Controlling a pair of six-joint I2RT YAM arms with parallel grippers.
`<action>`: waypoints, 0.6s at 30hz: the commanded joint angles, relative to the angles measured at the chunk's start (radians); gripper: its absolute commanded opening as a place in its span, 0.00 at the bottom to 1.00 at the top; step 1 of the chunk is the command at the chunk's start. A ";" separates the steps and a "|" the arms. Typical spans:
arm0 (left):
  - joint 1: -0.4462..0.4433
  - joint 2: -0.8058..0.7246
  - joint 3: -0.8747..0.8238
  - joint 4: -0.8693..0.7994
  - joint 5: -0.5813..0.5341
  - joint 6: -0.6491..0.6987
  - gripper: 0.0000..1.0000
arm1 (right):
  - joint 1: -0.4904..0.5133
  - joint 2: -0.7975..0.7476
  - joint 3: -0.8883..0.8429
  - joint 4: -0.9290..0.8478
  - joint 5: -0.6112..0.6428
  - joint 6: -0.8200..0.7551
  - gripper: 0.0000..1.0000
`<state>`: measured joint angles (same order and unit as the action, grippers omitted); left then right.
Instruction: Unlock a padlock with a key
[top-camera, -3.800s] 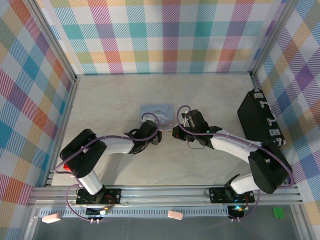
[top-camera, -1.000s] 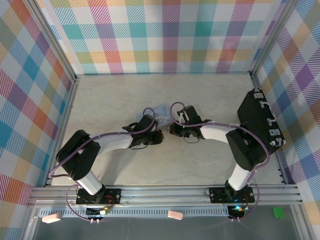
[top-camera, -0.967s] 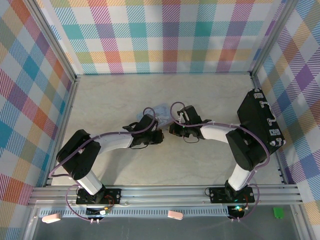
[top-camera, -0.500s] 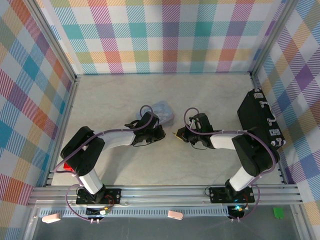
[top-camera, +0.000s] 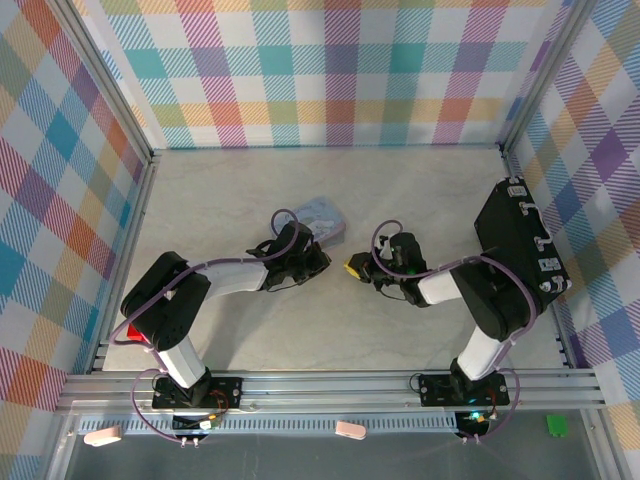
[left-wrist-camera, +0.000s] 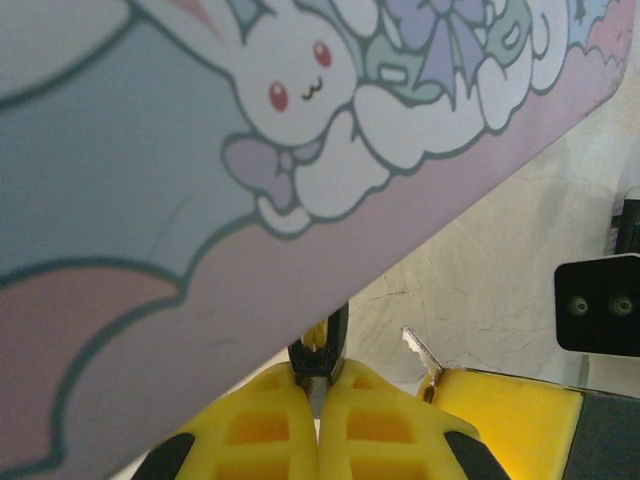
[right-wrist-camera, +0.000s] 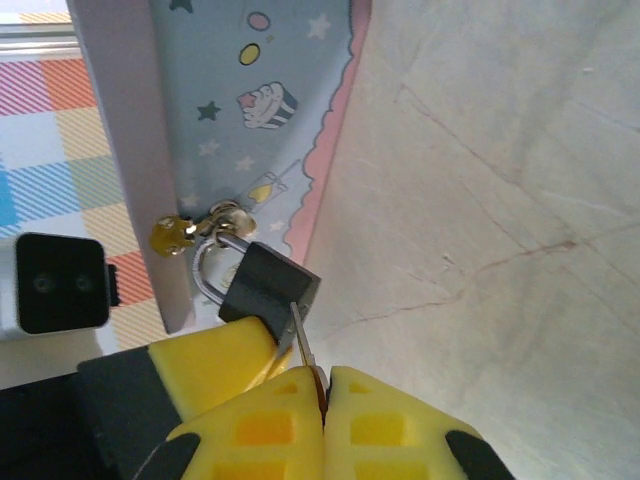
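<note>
Key (right-wrist-camera: 301, 346) pinched in closed right gripper (right-wrist-camera: 323, 385), tip at the padlock (right-wrist-camera: 268, 285) — small dark body, silver shackle — which left gripper (left-wrist-camera: 320, 388) clamps.

Pastel-blue tin box (top-camera: 324, 213), printed with a rabbit, cupcake and stars and edged in pink, with a brass-coloured hasp (right-wrist-camera: 168, 236), mid-table on the pale marbled tabletop (top-camera: 220, 190). Black case (top-camera: 520, 250) at far right, beside the plaid wall (top-camera: 330, 70). Beyond the near aluminium rail (top-camera: 330, 385): two pink pieces (top-camera: 350, 430) and a green block (top-camera: 556, 424).

Pastel-blue, pink-trimmed bunny-print tin (left-wrist-camera: 200, 150); black padlock (right-wrist-camera: 270, 288); yellow right pincer (right-wrist-camera: 322, 385); rainbow-plaid walls (top-camera: 330, 70); cream marbled table (top-camera: 420, 190).
</note>
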<state>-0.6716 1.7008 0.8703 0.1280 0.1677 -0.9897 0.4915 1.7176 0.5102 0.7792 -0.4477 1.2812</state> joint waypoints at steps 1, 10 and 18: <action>0.010 -0.013 -0.015 0.071 -0.013 -0.034 0.02 | 0.006 0.052 -0.027 0.168 -0.039 0.092 0.00; 0.019 -0.008 -0.026 0.134 0.012 -0.079 0.02 | 0.009 0.088 -0.027 0.215 -0.054 0.115 0.00; 0.021 0.006 -0.009 0.152 0.018 -0.095 0.01 | 0.008 0.195 -0.038 0.383 -0.076 0.209 0.00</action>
<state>-0.6640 1.7008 0.8532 0.2131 0.1730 -1.0702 0.4919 1.8645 0.4850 1.0386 -0.4969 1.4361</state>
